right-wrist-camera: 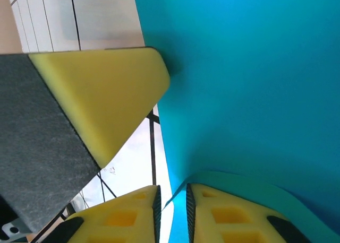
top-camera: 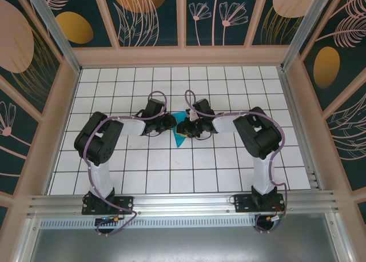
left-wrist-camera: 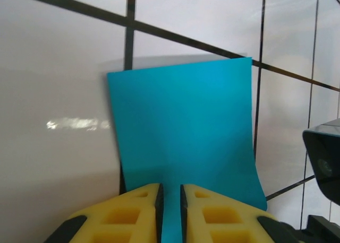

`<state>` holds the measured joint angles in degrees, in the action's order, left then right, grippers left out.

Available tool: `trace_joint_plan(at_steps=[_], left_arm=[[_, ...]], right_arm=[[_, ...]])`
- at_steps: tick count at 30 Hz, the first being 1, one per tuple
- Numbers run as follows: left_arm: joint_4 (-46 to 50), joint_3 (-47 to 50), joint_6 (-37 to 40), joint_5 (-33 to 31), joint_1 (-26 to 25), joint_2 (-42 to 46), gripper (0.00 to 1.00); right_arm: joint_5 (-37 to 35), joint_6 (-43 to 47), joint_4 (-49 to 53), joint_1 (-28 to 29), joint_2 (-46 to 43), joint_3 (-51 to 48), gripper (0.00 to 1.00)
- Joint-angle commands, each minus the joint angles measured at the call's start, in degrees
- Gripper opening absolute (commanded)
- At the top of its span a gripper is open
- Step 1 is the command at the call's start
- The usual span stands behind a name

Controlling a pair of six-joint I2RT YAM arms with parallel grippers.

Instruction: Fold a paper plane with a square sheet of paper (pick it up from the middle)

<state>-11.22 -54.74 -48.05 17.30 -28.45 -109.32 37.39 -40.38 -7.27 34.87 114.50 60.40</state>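
Left claw: your left claw (left-wrist-camera: 170,189) has its yellow foam fingers (left-wrist-camera: 133,214) drawn almost together. They are slightly open, and the bright cyan-blue square sheet of thin paper (left-wrist-camera: 183,126) shows through the narrow slot between them.
Right claw: your right claw (right-wrist-camera: 171,195) also has its yellow fingers (right-wrist-camera: 234,216) close together, with only a slit between them. An edge of the sheet runs into that slit and a paler flap curls over one finger. You cannot tell whether the pads actually press the paper.
Neighbouring finger: just past your right claw, a large yellow foam finger with a grey backing (right-wrist-camera: 101,100) sits right at the sheet's edge. Whether it touches the paper is unclear.
Sheet, close up: from the left wrist you see it spread away from the fingers, plain and unmarked. Its far edge is straight and its side edge bows near the claw.
Sheet, from above: it shows as a small blue wedge (top-camera: 179,139) just below the point where the two claws meet, near the middle of the surface.
Surface: a glossy white tiled surface (left-wrist-camera: 53,94) with dark grid lines (left-wrist-camera: 129,41) lies beneath the sheet.
Arms: the left arm (top-camera: 100,139) and the right arm (top-camera: 260,133) bend inward from the near edge, wrists facing each other.
Far side: dark teal wall panels with leaf and flower drawings (top-camera: 143,10), set in pale peach frames, close off the back.
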Motion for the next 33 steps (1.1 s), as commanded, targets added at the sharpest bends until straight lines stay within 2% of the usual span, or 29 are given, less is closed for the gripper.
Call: trace_joint_plan(at_steps=[1,5,9,14,23,29,33], left_arm=[[6.0,-0.6,0.3,-3.8,0.8,3.4,0.2],[7.5,0.1,0.1,-5.8,2.3,6.0,0.21],[6.9,1.7,0.4,-4.8,2.7,8.2,0.21],[3.5,3.6,0.4,-0.6,2.7,9.8,0.2],[-0.4,5.2,-0.1,5.2,0.3,9.5,0.1],[-0.8,5.4,-0.8,6.3,-1.6,7.4,0.0],[0.5,5.1,-1.0,5.0,-2.1,6.1,0.0]], right_arm=[[-3.6,1.7,3.1,0.3,2.0,-0.5,0.28],[-3.8,1.6,3.0,0.2,1.8,-0.7,0.3],[-4.3,1.5,2.8,0.1,1.4,-1.2,0.3],[-4.5,1.6,2.6,0.1,1.3,-1.6,0.18],[-5.1,2.0,3.7,0.0,1.5,-1.7,0.01],[-5.3,2.1,4.0,-0.1,1.5,-2.0,0.0],[-5.3,2.0,4.0,-0.1,1.5,-1.9,0.0]])
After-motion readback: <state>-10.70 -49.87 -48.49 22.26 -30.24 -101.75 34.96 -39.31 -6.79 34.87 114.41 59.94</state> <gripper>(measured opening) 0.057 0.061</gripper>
